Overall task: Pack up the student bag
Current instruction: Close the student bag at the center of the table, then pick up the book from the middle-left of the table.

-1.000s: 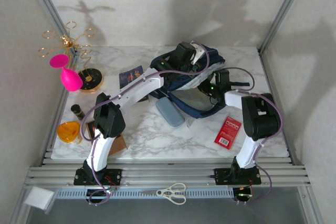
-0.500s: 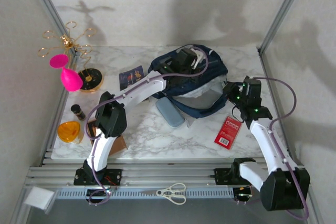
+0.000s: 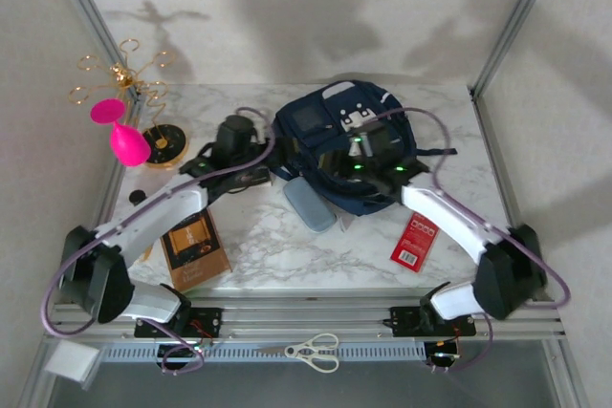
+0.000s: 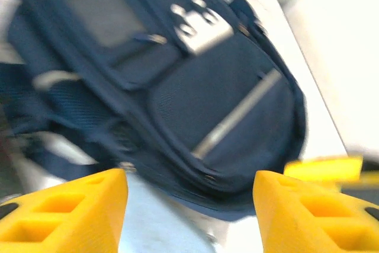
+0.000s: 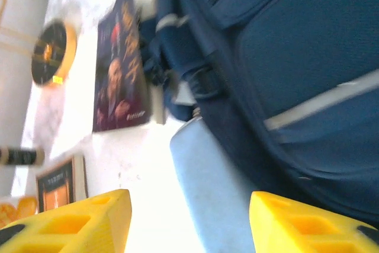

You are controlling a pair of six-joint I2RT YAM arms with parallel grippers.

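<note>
Navy fabric marks the student bag, which lies flat on the marble tabletop at about 1 o'clock from the table's middle in your top view, front pocket up, with its grey patches and pale stripe showing. Your left gripper sits at the bag's 9 o'clock; its wrist camera shows the yellow fingers spread wide with nothing between them, the bag beyond them and blurred. Your right gripper hangs over the bag's 5 o'clock portion, and its fingers are likewise parted and hold nothing. Between them its camera shows the grey-blue pencil case, which lies against the bag's edge at the bag's 7 o'clock. A dark booklet with a figure on its cover lies just beside the bag at its 9 o'clock, partly under the left arm in the top view. A red packet lies at the bag's 5 o'clock, apart from it. A brown book rests at 8 o'clock, well apart from the bag. At 9 to 10 o'clock stand a pink goblet, a gold wire stand and a round gold-rimmed base. White-handled scissors lie off the marble at 6 o'clock, on the front rail.
</note>
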